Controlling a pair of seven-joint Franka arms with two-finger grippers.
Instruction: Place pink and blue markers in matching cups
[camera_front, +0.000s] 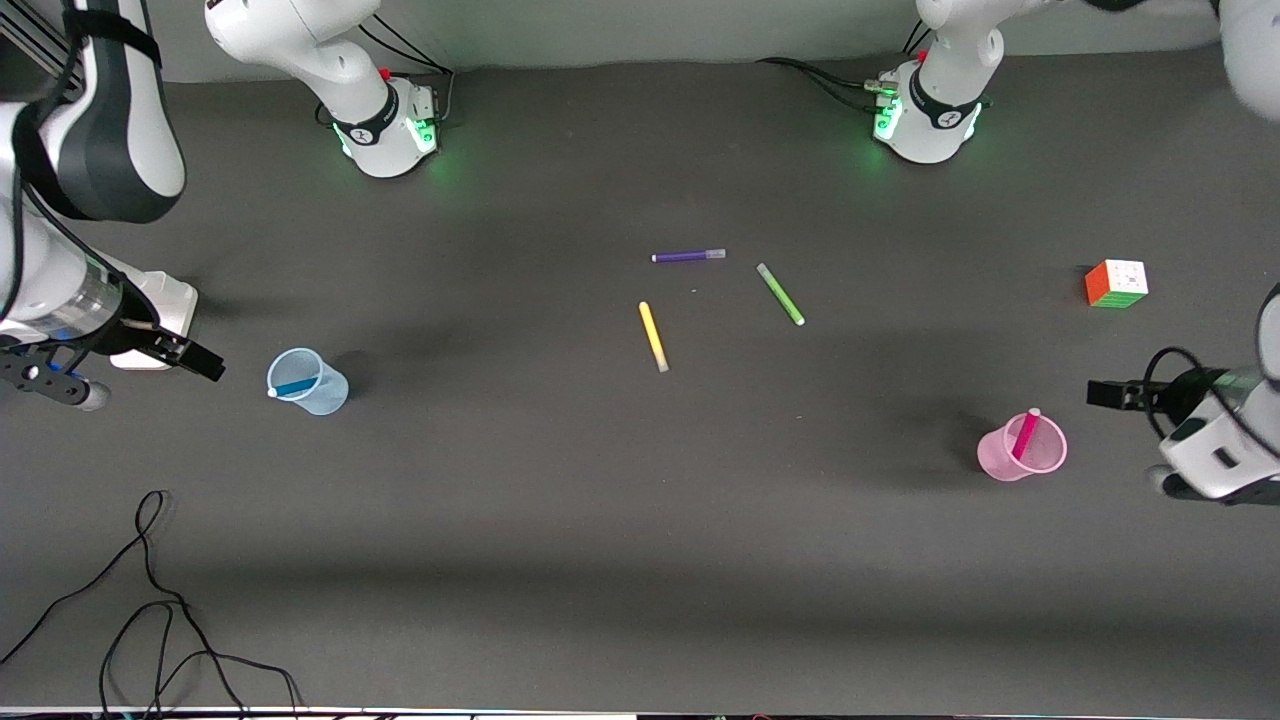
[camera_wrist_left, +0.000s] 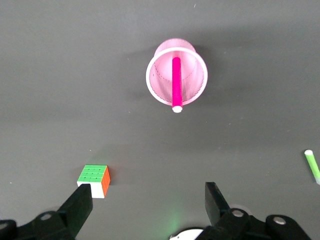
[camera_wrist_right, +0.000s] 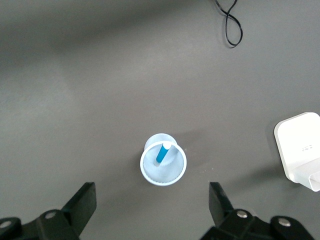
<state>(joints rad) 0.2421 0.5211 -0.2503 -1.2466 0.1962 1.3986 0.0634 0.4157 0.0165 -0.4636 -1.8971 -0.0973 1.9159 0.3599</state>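
Take the table (camera_front: 640, 560) as your landmark: both Franka bases stand along its edge farthest from the front camera, and everything else lies on its dark top.

Your right gripper (camera_wrist_right: 152, 212) hangs in the air at the right arm's end of the table, just off the blue cup (camera_front: 307, 381), fingers wide apart and empty. Your left gripper (camera_wrist_left: 148, 206) hangs at the left arm's end, beside the pink cup (camera_front: 1021, 447), fingers also spread and holding nothing. I read both as backed off because their loads are delivered.

The blue cup stands upright near the right arm's end of the table, with the blue marker (camera_front: 293, 388) leaning inside, pale cap over the rim. The pink cup stands upright near the left arm's end, the pink marker (camera_front: 1026, 433) leaning in it the same way. Each marker leans because it is longer than its cup is deep. By this layout the task looks complete.

A cube (camera_front: 1116, 283) sits toward the left arm's end, farther from the front camera than the pink cup. At mid-table lie three markers you should leave alone: green (camera_front: 780, 294), yellow (camera_front: 653, 337) and purple (camera_front: 688, 256).

I can read no writing; only a small round emblem shows on each base collar.
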